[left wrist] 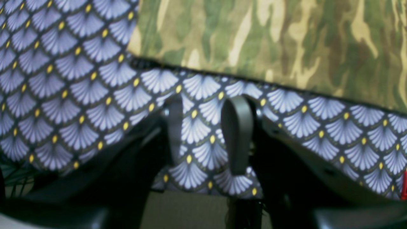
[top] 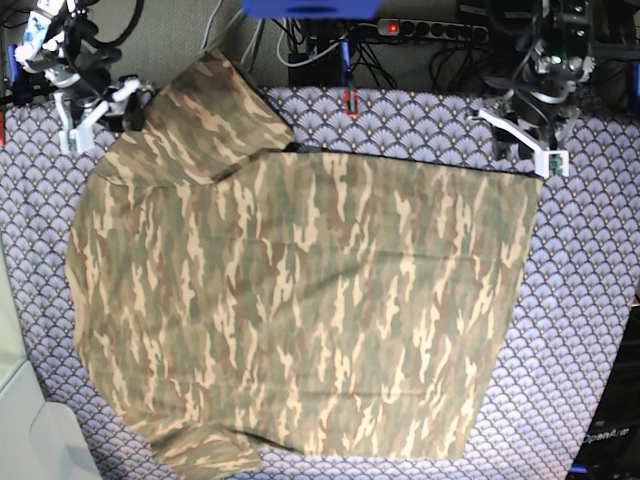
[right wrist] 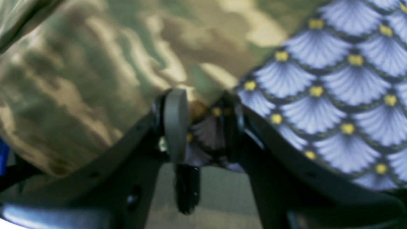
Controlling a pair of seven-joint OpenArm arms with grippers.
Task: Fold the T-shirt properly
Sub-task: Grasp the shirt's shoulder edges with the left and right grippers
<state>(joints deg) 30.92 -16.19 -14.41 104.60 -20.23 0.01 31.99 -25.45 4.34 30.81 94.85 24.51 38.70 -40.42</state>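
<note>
The camouflage T-shirt [top: 300, 300] lies spread flat on the table, with one sleeve [top: 210, 115] at the back left. My left gripper [top: 525, 145] hovers at the shirt's back right corner. In the left wrist view the left gripper [left wrist: 205, 106] is open, with only patterned cloth between its fingers, and the T-shirt's [left wrist: 270, 41] dark-edged hem lies just beyond the tips. My right gripper [top: 98, 115] sits at the shirt's back left edge beside the sleeve. Close up the right gripper [right wrist: 203, 101] stands open, its tips at the T-shirt's [right wrist: 95, 73] edge.
A purple-grey fan-scale cloth [top: 590, 300] covers the table under the shirt. Cables and a power strip [top: 420, 28] run along the back edge. A white surface [top: 35, 440] lies at the front left corner.
</note>
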